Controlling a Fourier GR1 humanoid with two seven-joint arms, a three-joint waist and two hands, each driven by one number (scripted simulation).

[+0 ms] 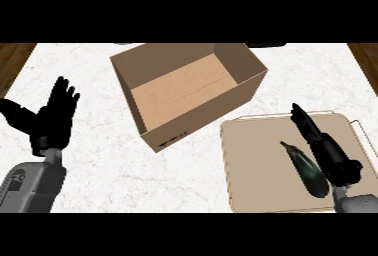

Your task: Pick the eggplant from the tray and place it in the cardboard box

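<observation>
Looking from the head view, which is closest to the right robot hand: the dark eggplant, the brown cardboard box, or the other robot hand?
1. Dark eggplant, just beside the right robot hand, on the beige tray.
2. Brown cardboard box, up and leftward.
3. Left robot hand, far left edge.

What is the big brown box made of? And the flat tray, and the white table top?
The box looks like matte brown cardboard: plain walls, open top. The tray is a flat beige slab with a thin raised rim, maybe plastic or light wood; hard to tell. The counter looks like white marble, with faint grey veins.

One head view looks steeply down onto the counter (192,165).
</observation>
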